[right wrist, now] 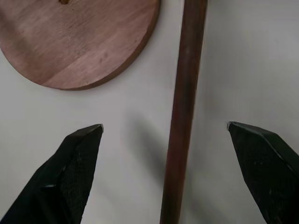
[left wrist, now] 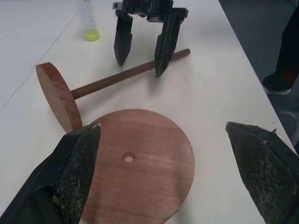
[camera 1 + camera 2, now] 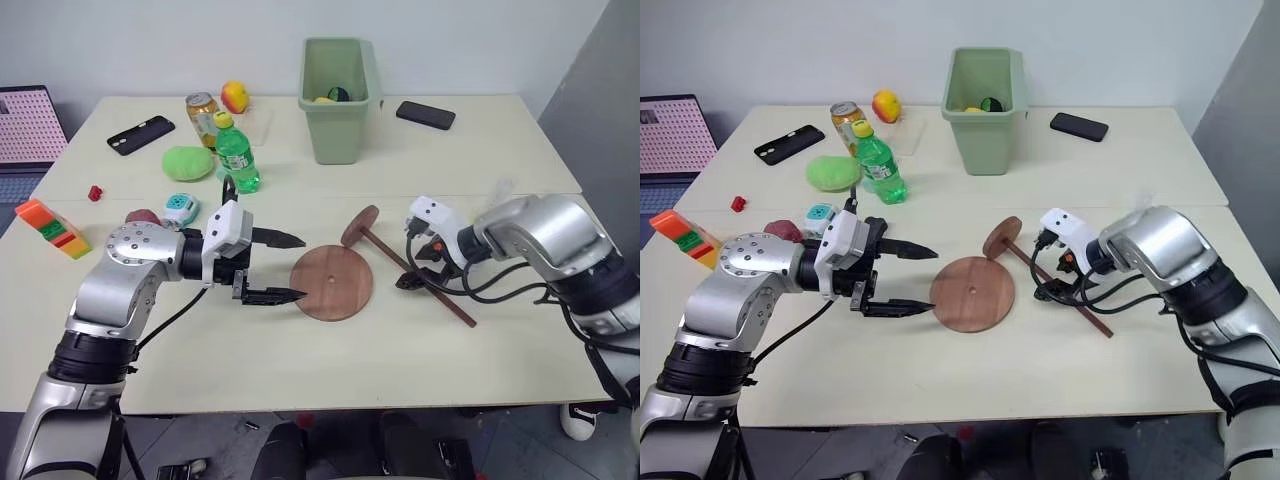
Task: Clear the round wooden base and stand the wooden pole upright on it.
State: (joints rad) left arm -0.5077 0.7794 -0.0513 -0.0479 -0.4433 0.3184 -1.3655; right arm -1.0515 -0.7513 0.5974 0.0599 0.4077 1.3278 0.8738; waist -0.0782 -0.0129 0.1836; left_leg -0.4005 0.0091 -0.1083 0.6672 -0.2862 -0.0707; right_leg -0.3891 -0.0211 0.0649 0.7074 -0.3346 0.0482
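Reddish-brown wood marked both task pieces on the cream counter (image 3: pixel 300 370). From the head views, the round wooden base (image 3: pixel 332 283) lay flat near the middle of the counter with nothing on it, and the wooden pole (image 3: pixel 420 280) lay just beside it on the robot's right, not touching it. The pole's long axis ran diagonally: its disc end (image 3: pixel 360 226) pointed away from the robot and toward the left, tipped up on its edge close to the base's far rim, while the bare tip pointed toward the robot's right near edge.

The left gripper (image 3: pixel 288 266) hovered just left of the base, pointing across at it, fingers spread wide and holding nothing. The right gripper (image 2: pixel 142 51) pointed steeply down over the middle of the pole, fully open, one finger on each side of the rod and nothing gripped.

The left wrist view showed the small hole (image 2: pixel 128 158) in the base's centre, and the right gripper's two fingers straddling the rod. It also caught a clear tube with a yellow-green end (image 2: pixel 88 21) lying beyond the pole. The right wrist view looked straight down on the rod between its own parted fingers, the base's edge off to one side.

Farther back stood a green bin (image 3: pixel 338 95), a green bottle (image 3: pixel 236 155) and two black phones (image 3: pixel 141 134).
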